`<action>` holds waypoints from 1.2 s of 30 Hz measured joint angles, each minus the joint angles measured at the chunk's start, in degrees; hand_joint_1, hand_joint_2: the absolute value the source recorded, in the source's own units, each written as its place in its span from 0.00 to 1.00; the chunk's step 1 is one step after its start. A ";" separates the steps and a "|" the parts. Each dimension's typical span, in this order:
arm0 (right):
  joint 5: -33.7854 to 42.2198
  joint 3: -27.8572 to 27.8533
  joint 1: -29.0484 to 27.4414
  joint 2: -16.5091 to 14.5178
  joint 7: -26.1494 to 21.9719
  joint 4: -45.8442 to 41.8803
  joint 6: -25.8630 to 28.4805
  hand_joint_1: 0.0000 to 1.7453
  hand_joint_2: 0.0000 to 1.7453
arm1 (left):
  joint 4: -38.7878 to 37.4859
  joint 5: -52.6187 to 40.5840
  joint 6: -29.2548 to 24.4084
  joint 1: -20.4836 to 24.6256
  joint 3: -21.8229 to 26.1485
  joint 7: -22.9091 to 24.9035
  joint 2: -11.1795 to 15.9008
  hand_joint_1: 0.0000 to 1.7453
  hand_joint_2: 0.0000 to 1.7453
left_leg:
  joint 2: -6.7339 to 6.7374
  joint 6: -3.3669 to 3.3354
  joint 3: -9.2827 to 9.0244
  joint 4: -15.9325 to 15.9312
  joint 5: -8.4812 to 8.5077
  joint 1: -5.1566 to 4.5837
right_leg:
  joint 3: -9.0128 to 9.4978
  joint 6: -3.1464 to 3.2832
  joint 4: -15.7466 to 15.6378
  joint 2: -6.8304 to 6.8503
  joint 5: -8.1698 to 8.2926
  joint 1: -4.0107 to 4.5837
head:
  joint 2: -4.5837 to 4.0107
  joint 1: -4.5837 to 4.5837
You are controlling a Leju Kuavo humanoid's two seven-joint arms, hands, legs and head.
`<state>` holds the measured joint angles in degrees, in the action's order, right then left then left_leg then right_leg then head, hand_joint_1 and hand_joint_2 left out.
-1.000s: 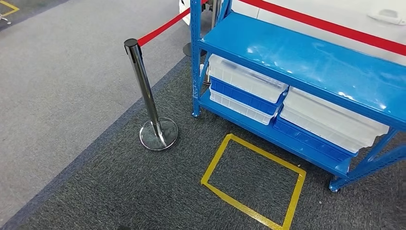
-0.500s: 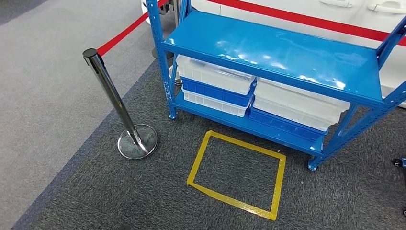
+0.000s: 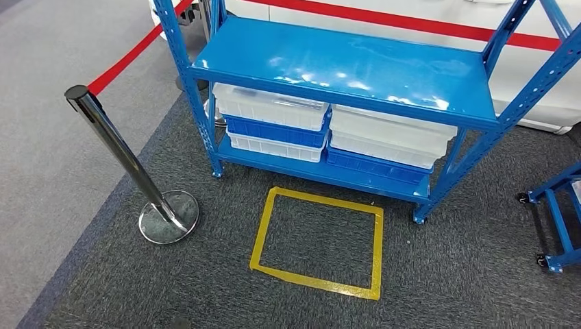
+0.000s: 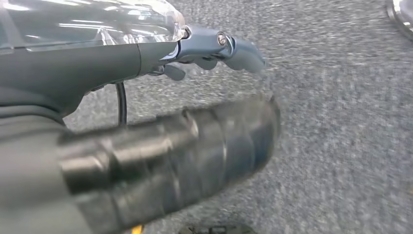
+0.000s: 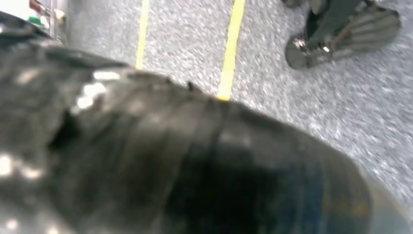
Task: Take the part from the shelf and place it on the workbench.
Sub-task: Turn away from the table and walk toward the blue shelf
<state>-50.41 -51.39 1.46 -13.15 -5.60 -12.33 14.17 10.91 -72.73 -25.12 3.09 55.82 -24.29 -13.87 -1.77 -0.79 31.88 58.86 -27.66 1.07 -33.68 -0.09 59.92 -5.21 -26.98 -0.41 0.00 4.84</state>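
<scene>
The blue metal shelf [image 3: 342,68] stands straight ahead in the head view, its middle board a glossy blue surface. On its bottom board sit stacked white bins [image 3: 270,106] and blue bins [image 3: 274,130], their contents hidden. My left hand [image 4: 204,141] hangs above the grey carpet, thick thumb apart from the lighter fingers [image 4: 219,46], with nothing in it. My right hand [image 5: 195,156] is a dark blurred mass close to the lens, and its fingers cannot be made out.
A yellow tape square [image 3: 315,281] marks the carpet in front of the shelf. A chrome stanchion [image 3: 116,147] with a red belt [image 3: 127,58] stands to the left. A blue wheeled frame [image 3: 558,212] sits at the right edge.
The camera has swung right: shelf, stanchion and tape square slid left in the picture, the shelf now sits centred, and the blue wheeled frame has come into view.
</scene>
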 joint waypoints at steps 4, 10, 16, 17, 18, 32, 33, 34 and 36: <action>0.30 -0.03 0.22 0.02 2.78 0.12 -0.79 0.00 0.00 | 0.00 -0.56 0.21 -0.16 0.02 -0.02 0.02 0.00 1.00 | 1.07 -1.05 -0.15 -0.57 0.48 0.13 | -4.25 -1.00 9.47 3.93 -5.68 -0.03 | -0.01 0.07; 0.17 -0.07 0.39 0.02 4.81 0.13 -0.77 0.00 1.00 | 0.00 -1.27 0.86 -0.25 -0.08 -0.35 0.05 0.00 1.00 | 2.17 -0.74 -0.69 -0.51 0.02 -0.09 | -1.60 -0.71 4.90 5.01 -1.62 -0.18 | -0.01 0.05; 0.71 0.96 0.28 0.23 5.01 0.08 -0.81 0.00 1.00 | 0.13 0.75 1.54 -0.41 -1.49 -0.32 0.40 0.00 1.00 | 2.36 1.05 -0.89 -0.14 -0.81 -0.35 | 1.06 1.06 -0.97 5.10 -0.07 0.03 | 0.00 0.02; 1.43 1.59 0.20 0.34 5.01 0.01 -0.92 0.00 1.00 | 0.20 1.84 1.86 -0.58 -2.27 0.02 0.62 0.00 1.00 | 2.31 1.28 -0.27 1.40 -1.92 -0.35 | 1.22 1.43 -1.30 5.13 0.09 -0.14 | 0.00 0.01; 2.28 2.27 0.13 0.46 5.01 -0.12 -1.09 0.00 1.00 | 0.26 3.07 2.25 -0.83 -3.09 0.44 0.88 0.00 1.00 | 2.26 1.42 0.97 4.19 -3.62 -0.30 | 1.34 1.73 -1.49 5.16 0.18 -0.23 | 0.00 -0.01; 14.78 13.59 -0.20 3.31 5.01 -4.74 -4.44 0.00 1.00 | 0.50 21.28 8.10 -5.72 -15.43 6.64 3.98 0.00 1.00 | 2.23 -0.75 -0.72 -1.28 0.78 -0.28 | 0.93 0.20 0.79 4.55 -1.78 0.43 | 0.00 0.03; 15.74 14.54 -0.49 3.62 5.01 -4.86 -4.71 0.00 1.00 | 0.73 22.68 8.56 -5.81 -16.45 7.11 4.19 0.00 1.00 | 2.33 -1.01 -0.75 -1.51 0.95 -0.14 | -0.15 -0.10 3.27 4.60 -3.38 0.31 | -0.01 0.04; 16.63 15.43 -0.86 3.82 5.03 -4.89 -4.95 0.00 1.00 | 1.02 23.97 8.97 -5.83 -17.42 7.53 4.43 0.00 1.00 | 2.37 -1.15 -0.70 -1.54 1.00 -0.16 | -1.75 -0.38 6.75 4.66 -5.33 0.17 | -0.01 0.05; 18.43 17.16 -1.79 4.20 5.14 -4.87 -5.44 0.00 1.00 | 1.81 26.50 9.82 -5.78 -19.33 8.39 4.85 0.00 1.00 | 2.44 -1.21 -0.56 -1.49 1.01 -0.18 | -5.01 -0.81 13.67 4.71 -8.17 -0.12 | -0.01 0.03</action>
<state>-31.98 -34.23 -0.33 -8.95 -0.46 -17.20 8.74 12.72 -46.23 -15.30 -2.68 36.49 -15.89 -9.02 0.68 -2.00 31.31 57.37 -26.65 0.90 -38.69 -0.90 73.59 -0.50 -35.15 -0.54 -0.01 4.87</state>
